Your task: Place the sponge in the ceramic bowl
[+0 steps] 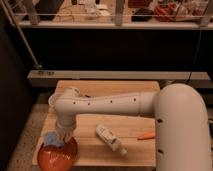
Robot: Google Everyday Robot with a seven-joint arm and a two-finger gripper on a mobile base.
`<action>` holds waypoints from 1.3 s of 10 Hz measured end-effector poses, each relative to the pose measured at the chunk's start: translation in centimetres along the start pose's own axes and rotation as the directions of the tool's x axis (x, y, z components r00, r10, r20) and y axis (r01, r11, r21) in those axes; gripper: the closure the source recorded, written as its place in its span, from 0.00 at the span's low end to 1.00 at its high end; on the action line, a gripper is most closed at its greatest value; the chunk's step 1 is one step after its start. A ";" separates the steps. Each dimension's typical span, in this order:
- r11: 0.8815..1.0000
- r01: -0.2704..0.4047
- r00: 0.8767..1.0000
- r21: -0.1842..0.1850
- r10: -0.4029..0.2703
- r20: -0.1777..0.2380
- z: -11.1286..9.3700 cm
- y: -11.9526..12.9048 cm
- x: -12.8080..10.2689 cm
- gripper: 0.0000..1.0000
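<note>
The ceramic bowl (57,156), round and glossy orange-red, sits at the wooden table's front left corner. The sponge (51,138), a small light-blue lump, hangs over the bowl's far left rim and covers part of it. My gripper (60,135) points down from the white arm right beside the sponge and is shut on it, just above the bowl's back edge. The wrist hides most of the grip.
A white oblong bottle (111,139) lies on its side mid-table, right of the bowl. A small orange object (146,135) lies further right, by the arm's base. A pale cup (53,101) stands behind the elbow. The wooden table (125,90) ends close to the bowl's left.
</note>
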 end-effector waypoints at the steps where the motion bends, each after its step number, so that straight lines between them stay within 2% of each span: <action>1: 1.000 0.000 1.000 -0.001 0.000 0.001 0.0 0.0 0.0 0.89; 13: 0.998 0.004 1.000 -0.066 -0.003 0.023 0.1 -0.6 0.3 0.89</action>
